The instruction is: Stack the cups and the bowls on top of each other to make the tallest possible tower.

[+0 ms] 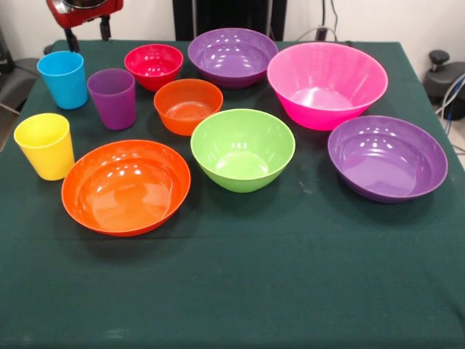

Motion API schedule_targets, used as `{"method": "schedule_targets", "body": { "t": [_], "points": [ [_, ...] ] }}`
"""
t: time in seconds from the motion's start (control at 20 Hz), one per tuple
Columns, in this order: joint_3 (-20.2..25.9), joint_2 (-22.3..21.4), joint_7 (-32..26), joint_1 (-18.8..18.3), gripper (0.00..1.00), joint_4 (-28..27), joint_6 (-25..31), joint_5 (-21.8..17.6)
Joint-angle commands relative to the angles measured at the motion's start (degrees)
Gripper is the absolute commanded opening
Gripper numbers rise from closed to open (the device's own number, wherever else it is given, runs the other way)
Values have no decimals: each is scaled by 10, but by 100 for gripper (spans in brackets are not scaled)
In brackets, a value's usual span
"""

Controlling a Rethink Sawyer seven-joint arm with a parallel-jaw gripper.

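Ten containers stand upright and apart on the green table (pixel 305 291), every one empty (nothing stacked yet). Along the left edge sit the blue cup (pixel 62 79), purple cup (pixel 112 98) and yellow cup (pixel 45 145). The small red bowl (pixel 153 65) and a purple bowl (pixel 232 57) stand by the far edge, the pink bowl (pixel 327 83) beside them. The small orange bowl (pixel 188 106), green bowl (pixel 243 149) and wide orange bowl (pixel 126 187) fill the middle; a second purple bowl (pixel 387 157) sits near the right edge. The tool (pixel 89 30) hangs above the far left corner, holding nothing; I cannot tell how far open it is.
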Motion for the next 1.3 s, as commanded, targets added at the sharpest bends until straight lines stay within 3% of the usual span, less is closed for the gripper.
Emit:
{"method": "schedule_targets", "body": {
  "t": [0.05, 0.4, 0.8, 1.3],
  "points": [
    [-10, 38, -13, 33, 100, 8, -44, -48],
    [-11, 58, -8, 35, 100, -4, -58, -39],
    [-9, 38, -1, 27, 100, 24, -95, -41],
    [-11, 67, -23, 42, 100, -24, -93, -41]
  ]
}}
